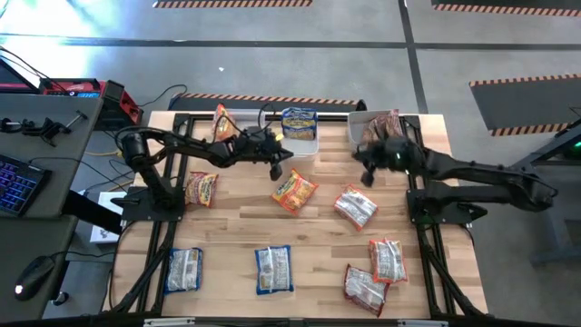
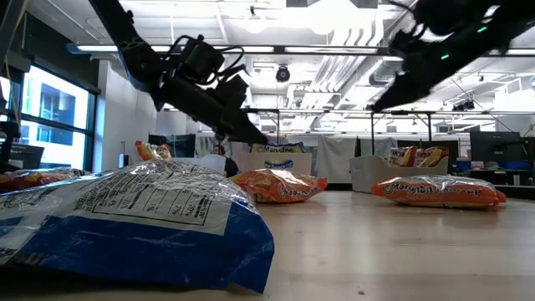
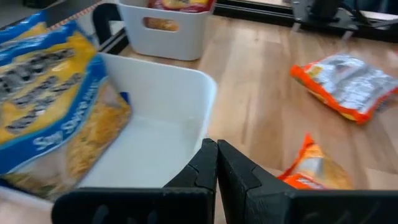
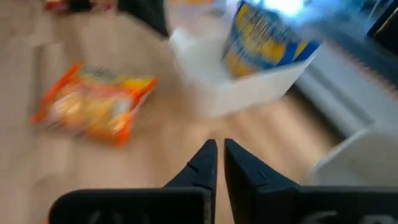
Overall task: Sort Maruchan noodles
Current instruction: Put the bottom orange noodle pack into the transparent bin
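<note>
Noodle packets lie scattered across the wooden worktop (image 1: pixel 236 227). The left end effector (image 1: pixel 277 169), closed and empty, hangs beside a white bin (image 1: pixel 302 141) holding a blue-and-yellow packet (image 1: pixel 299 121); an orange packet (image 1: pixel 294 190) lies at its five o'clock. The right end effector (image 1: pixel 368 175), also closed and empty, hovers near the bin (image 1: pixel 356 123) at the worktop's one o'clock.

My high camera looks straight down on the table (image 1: pixel 309 236); my low one sits level with it. Both wrist cameras share the white bin (image 3: pixel 168 106)
</note>
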Robot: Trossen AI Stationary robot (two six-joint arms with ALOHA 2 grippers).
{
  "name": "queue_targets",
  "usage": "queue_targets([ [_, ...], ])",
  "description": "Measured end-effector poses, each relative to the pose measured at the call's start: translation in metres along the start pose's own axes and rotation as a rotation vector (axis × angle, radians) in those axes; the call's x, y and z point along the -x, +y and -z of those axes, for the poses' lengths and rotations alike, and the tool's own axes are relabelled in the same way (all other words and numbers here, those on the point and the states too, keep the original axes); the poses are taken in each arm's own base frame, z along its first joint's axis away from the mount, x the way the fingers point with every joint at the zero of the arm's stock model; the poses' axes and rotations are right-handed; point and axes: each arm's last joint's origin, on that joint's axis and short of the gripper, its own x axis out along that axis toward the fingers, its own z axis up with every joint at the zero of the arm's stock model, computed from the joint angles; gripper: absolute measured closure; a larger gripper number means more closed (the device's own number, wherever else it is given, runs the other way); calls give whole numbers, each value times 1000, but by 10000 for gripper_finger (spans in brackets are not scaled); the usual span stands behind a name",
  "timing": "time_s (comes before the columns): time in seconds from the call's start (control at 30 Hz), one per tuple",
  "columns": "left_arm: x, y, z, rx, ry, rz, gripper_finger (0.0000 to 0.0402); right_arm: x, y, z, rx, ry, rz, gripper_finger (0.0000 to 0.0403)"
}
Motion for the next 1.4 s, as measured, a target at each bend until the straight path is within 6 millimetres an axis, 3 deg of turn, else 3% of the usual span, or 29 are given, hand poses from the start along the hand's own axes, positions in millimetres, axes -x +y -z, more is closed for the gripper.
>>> queue_targets([
  [0.33,-3,-25,-6,-90,-52,65,401,53,77,11,-114,303,-81,402],
  [0.77,-3,-30,-7,-90,-66,79,401,71,186,24,-202,781,-98,393],
  [0.9,-3,-30,-7,-90,-62,80,401,79,229,23,-205,914,-136,347],
  [1.1,-3,-31,-6,-89,-59,80,401,93,285,23,-148,1052,-58,235],
  [1.27,-3,-31,-7,-90,-63,80,401,96,318,44,25,1095,88,150],
  [1.4,-3,-31,-8,-97,-73,79,401,90,334,66,141,1110,186,119],
])
